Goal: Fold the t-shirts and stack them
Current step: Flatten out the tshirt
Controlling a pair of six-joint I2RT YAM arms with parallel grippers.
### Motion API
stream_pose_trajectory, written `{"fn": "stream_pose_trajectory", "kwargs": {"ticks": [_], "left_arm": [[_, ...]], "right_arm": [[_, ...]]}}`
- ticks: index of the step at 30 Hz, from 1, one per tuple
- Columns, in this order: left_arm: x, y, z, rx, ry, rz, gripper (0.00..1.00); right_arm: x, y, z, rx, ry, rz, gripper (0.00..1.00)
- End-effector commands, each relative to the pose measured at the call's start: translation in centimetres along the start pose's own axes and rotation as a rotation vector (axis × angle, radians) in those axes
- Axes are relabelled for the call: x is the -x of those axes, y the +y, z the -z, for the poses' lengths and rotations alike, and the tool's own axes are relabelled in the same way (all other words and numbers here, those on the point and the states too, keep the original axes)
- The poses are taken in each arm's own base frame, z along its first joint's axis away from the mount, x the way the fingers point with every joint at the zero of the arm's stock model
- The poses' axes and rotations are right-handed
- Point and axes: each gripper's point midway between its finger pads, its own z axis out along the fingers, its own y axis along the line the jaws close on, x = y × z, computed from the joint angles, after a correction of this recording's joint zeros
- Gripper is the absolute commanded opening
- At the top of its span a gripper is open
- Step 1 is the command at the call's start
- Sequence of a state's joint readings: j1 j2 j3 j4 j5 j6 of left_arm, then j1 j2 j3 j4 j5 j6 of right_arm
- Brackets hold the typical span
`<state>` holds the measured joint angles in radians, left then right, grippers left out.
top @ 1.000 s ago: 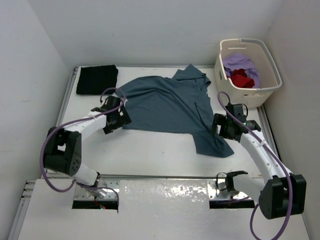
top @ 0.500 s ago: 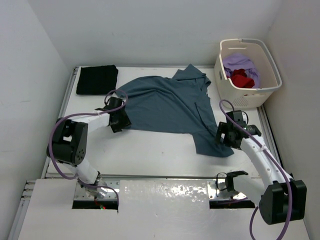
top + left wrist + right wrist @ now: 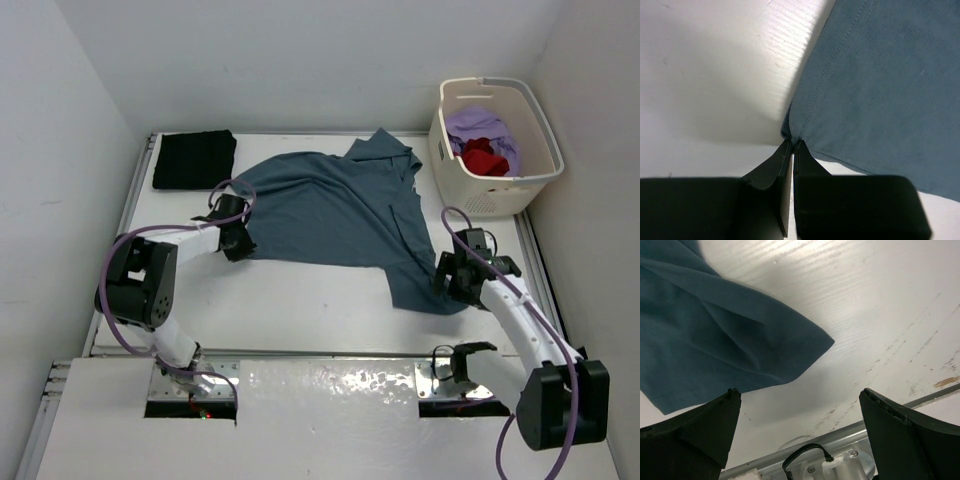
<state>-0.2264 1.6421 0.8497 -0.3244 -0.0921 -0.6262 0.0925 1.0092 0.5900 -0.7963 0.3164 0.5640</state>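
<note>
In the last second I have brought both arms in low on the blue shirt [image 3: 335, 210], which lies spread and rumpled across the middle of the table [image 3: 300, 300], its collar toward the right side. The left gripper [image 3: 238, 243] has slid from just off the cloth onto the shirt's near left corner. In the left wrist view its jaws are pressed together with that hemmed corner [image 3: 790, 135] running into their tips, so I read that side as gripped, though only a sliver of cloth is between them. The right gripper [image 3: 452, 278] has dropped back toward me along the shirt's right edge and now sits at the near right corner. In the right wrist view its jaws stand wide apart, with the pointed corner of cloth [image 3: 810, 345] lying flat on the table ahead of them, not yet between them.

So I am halfway into a two-corner pickup: one side taken, the other lined up but untouched. I judge that the right arm needs to move forward over that point and close before I lift anything; pulling with the left alone would only drag and bunch the shirt. One black folded shirt [image 3: 194, 158] already sits at the far left corner, and more clothes wait in the basket [image 3: 495, 183] at the far right.
</note>
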Motion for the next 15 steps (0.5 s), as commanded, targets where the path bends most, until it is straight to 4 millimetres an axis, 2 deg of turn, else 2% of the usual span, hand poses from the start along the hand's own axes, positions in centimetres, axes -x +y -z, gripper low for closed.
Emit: {"fn": "stream_pose_trajectory", "kwargs": {"ticks": [1, 8, 9, 11, 12, 15], "left_arm": [[1.0, -0.4, 0.1, -0.022, -0.041, 0.003, 0.00], [2.7, -0.5, 1.2, -0.022, -0.111, 0.011, 0.00], [2.9, -0.6, 1.3, -0.028, -0.117, 0.003, 0.00], [3.3, -0.9, 1.8, -0.043, -0.135, 0.003, 0.00], [3.4, -1.0, 1.9, -0.047, -0.141, -0.006, 0.00], [4.0, -1.0, 2.5, -0.048, -0.173, 0.005, 0.00]], "right_arm": [[-0.5, 0.1, -1.0, 0.012, 0.013, -0.049, 0.99], [-2.9, 1.7, -4.0, 0.093, 0.088, -0.108, 0.99], [-2.5, 2.8, -4.3, 0.143, 0.072, -0.126, 0.98], [-3.3, 3.7, -5.0, 0.193, 0.089, -0.138, 0.97], [-2.9, 4.3, -5.3, 0.224, 0.066, -0.146, 0.96], [-3.5, 5.1, -6.2, 0.263, 0.069, -0.149, 0.93]]}}
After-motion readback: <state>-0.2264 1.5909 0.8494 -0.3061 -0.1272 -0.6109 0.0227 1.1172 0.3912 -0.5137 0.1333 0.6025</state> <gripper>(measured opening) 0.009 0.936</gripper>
